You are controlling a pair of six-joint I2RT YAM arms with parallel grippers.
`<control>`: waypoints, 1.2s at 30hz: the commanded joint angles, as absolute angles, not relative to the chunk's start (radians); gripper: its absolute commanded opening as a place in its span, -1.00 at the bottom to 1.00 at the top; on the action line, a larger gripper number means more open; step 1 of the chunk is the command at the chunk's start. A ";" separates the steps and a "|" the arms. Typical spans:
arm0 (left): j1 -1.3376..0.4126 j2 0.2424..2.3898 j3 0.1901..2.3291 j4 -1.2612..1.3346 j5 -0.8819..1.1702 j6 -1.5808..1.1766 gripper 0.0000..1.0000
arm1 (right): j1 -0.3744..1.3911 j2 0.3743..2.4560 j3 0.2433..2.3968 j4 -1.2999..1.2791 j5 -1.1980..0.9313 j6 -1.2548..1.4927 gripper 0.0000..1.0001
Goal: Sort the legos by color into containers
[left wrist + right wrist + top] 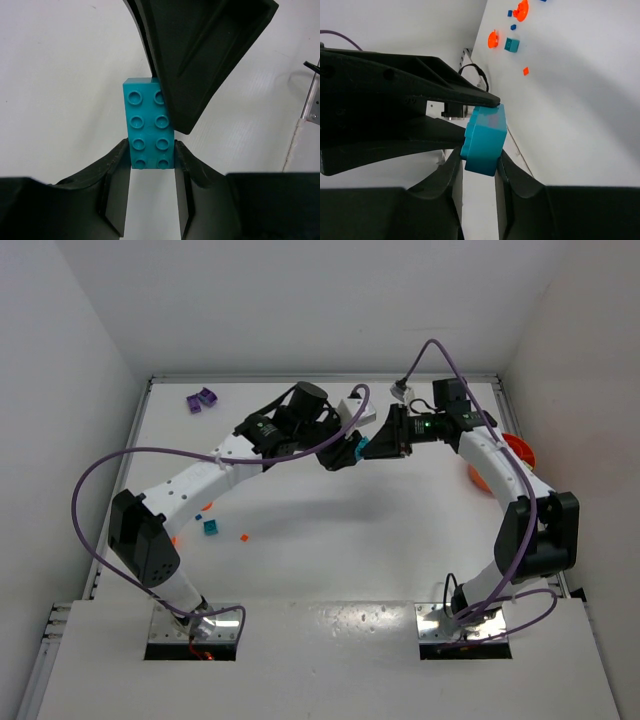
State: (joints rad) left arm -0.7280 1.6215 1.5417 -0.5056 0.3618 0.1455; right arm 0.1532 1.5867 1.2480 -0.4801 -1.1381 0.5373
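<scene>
Meeting over the far middle of the table point(300, 570), the left gripper point(151, 150) and right gripper point(479, 160) both had hold of one teal brick point(148, 122). The left jaws stood narrow, clamped on the brick's long sides at one end, with its studs facing the wrist camera. The right jaws were also narrow and touched opposite faces of the brick. Near the left arm, a teal block point(211, 527) sat just beside an orange-red lego speck point(243, 537). Purple blocks point(201, 399) lay at the far left, and an orange bowl point(520, 452) sat partly hidden by the right arm.
</scene>
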 commanded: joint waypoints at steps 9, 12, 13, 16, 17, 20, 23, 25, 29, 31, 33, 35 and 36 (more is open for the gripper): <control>-0.735 1.574 1.522 -0.471 0.393 0.158 -0.45 | 0.144 1.571 1.282 -0.492 -1.102 0.514 -0.02; -0.735 1.574 1.522 -0.471 0.393 0.158 -0.45 | 0.144 1.580 1.282 -0.492 -1.092 0.514 0.17; -0.735 1.574 1.522 -0.471 0.393 0.158 -0.45 | 0.144 1.580 1.282 -0.492 -1.092 0.528 0.21; -0.735 1.574 1.522 -0.471 0.393 0.158 -0.45 | 0.144 1.580 1.282 -0.492 -1.101 0.528 0.10; -0.735 1.574 1.522 -0.471 0.393 0.158 -0.45 | 0.144 1.580 1.282 -0.483 -1.101 0.528 -0.08; -0.735 1.574 1.522 -0.471 0.393 0.158 -0.45 | 0.144 1.580 1.282 -0.483 -1.111 0.528 -0.29; -0.735 1.574 1.522 -0.471 0.416 0.158 -0.45 | 0.144 1.580 1.273 -0.474 -1.120 0.528 -0.54; -0.735 1.574 1.522 -0.471 0.416 0.158 -0.38 | 0.144 1.580 1.273 -0.465 -1.120 0.528 -0.67; -0.735 1.565 1.522 -0.471 0.445 0.176 0.00 | 0.144 1.580 1.284 -0.465 -1.109 0.503 -0.97; -0.735 1.565 1.522 -0.491 0.419 0.176 0.63 | 0.144 1.580 1.317 -0.534 -1.045 0.429 -1.00; -0.735 1.554 1.532 -0.518 0.376 0.157 0.99 | 0.135 1.571 1.356 -0.656 -0.933 0.338 -1.00; -0.695 1.536 1.543 -0.518 0.356 0.147 0.99 | 0.124 1.571 1.403 -0.730 -0.832 0.212 -1.00; -0.671 1.526 1.543 -0.518 0.371 0.131 0.99 | 0.112 1.556 1.404 -0.750 -0.784 0.186 -1.00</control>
State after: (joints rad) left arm -0.7158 1.6035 1.5185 -0.5175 0.3790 0.1570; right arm 0.1387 1.5867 1.3319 -0.6418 -0.9497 0.3695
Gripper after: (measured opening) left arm 0.994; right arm 0.283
